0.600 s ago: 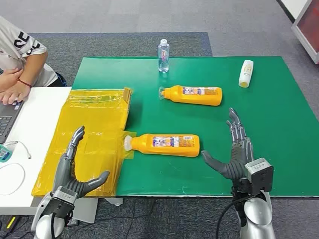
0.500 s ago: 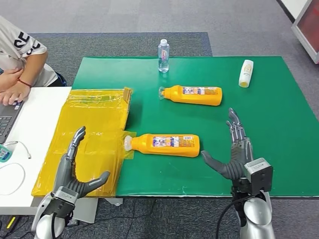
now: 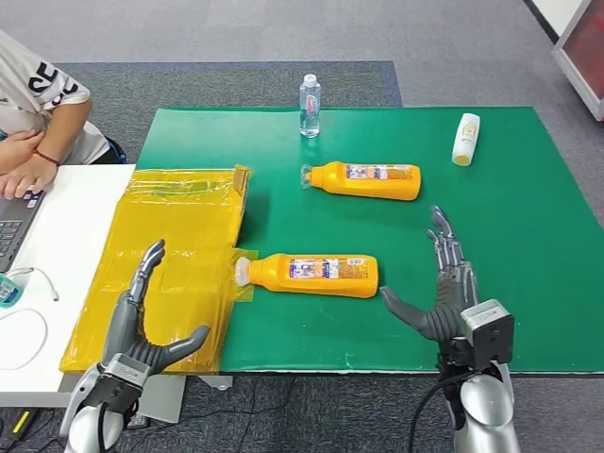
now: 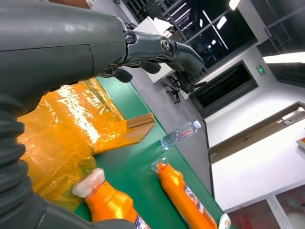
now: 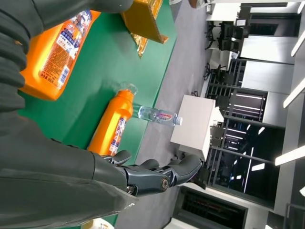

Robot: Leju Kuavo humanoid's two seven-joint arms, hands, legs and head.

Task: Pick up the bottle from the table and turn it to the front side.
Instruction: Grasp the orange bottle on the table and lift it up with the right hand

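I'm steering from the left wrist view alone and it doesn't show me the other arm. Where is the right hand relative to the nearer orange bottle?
Observer: In the head view the right hand is open, just beyond the base end of the nearer orange bottle. Its thumb points toward the base with a small gap between them.
Operator: Is anyone close to my left side?
Observer: Yes. A person sits at the white table beside the green mat, with forearms resting near a laptop, well back from the left hand.
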